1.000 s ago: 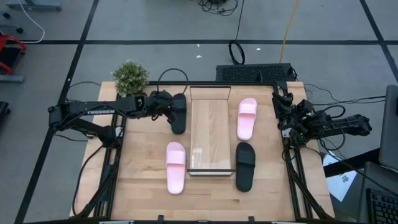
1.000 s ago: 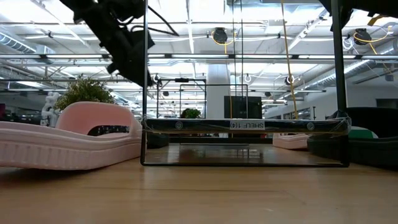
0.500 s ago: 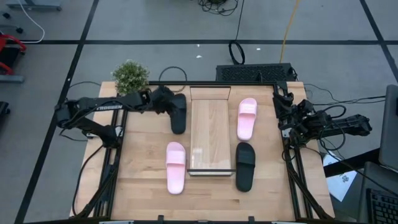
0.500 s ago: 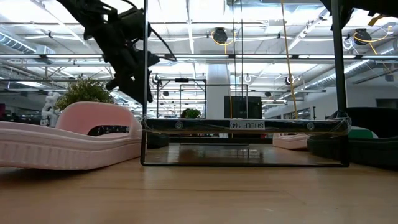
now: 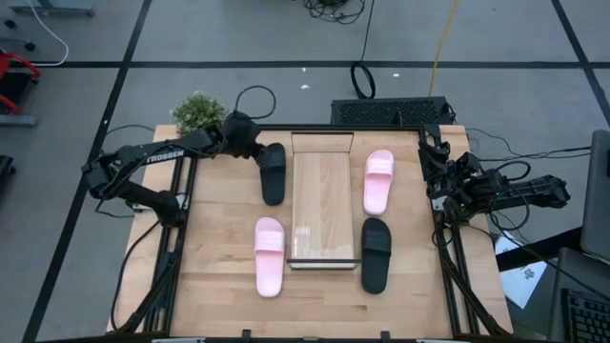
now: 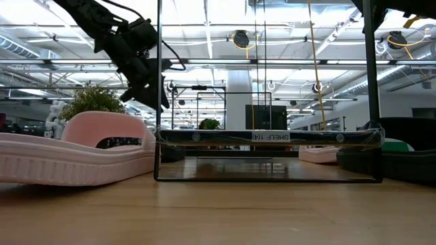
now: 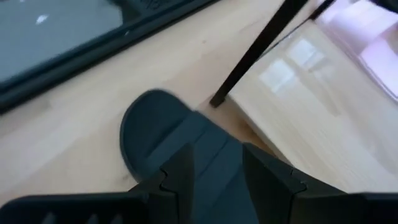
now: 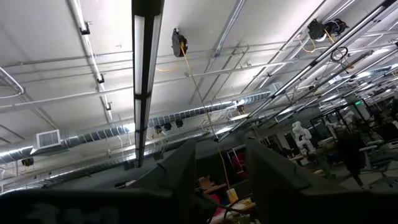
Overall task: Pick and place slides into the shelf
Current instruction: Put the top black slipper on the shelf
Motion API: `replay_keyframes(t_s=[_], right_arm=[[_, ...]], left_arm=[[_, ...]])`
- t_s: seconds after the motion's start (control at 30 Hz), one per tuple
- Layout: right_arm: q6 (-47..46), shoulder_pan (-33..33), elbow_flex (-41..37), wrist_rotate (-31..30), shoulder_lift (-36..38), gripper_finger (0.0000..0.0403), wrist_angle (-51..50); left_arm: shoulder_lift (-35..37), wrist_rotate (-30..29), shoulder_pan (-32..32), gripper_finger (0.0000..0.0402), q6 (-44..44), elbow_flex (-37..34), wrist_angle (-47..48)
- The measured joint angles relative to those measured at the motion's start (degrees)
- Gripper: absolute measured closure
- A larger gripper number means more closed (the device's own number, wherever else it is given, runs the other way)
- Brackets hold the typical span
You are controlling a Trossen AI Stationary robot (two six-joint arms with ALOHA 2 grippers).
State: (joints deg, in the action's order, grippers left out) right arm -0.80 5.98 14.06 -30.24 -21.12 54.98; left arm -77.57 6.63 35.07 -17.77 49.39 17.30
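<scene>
Left gripper (image 5: 255, 151): hangs at the far left of the table (image 5: 219, 238), over the far end of a black slide (image 5: 274, 173). Keeps its fingers (image 7: 180, 177) spread, with the slide's dark top showing in the gap. Pinches nothing; the fingertips do not touch the slide. Sits high in the low view (image 6: 146, 85), above table level, with the arm reaching in from the left edge past a small potted plant (image 5: 197, 112).

Right gripper (image 5: 434, 170): waits at the right edge of the table, outside the frame rail. Points up at the ceiling in its own wrist view (image 8: 221, 180), fingers apart, nothing between them.

Shelf (image 5: 324, 205): stands in the middle of the table, long side running from near to far, with no slide on it.

Slides: lie flat on the table, two on each side of the shelf, all just beside it.
- Left side: the black one at the far end, a pink one (image 5: 269, 255) at the near end.
- Right side: a pink one (image 5: 378, 181) at the far end, a black one (image 5: 376, 253) at the near end.
</scene>
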Motion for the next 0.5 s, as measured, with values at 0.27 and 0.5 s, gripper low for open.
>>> replay_keyframes(t_s=[0.27, 0.5], right_arm=[[0.00, 0.00, 0.00, 0.02, 0.00, 0.0275, 0.00], [-0.02, 0.00, -0.02, 0.02, 0.00, 0.0275, 0.00]], left_arm=[[-0.47, 0.81, -0.96, 0.0272, 7.57, 0.00, -2.71], [-1.23, 0.90, -0.21, 0.0272, 11.96, 0.00, -3.99]])
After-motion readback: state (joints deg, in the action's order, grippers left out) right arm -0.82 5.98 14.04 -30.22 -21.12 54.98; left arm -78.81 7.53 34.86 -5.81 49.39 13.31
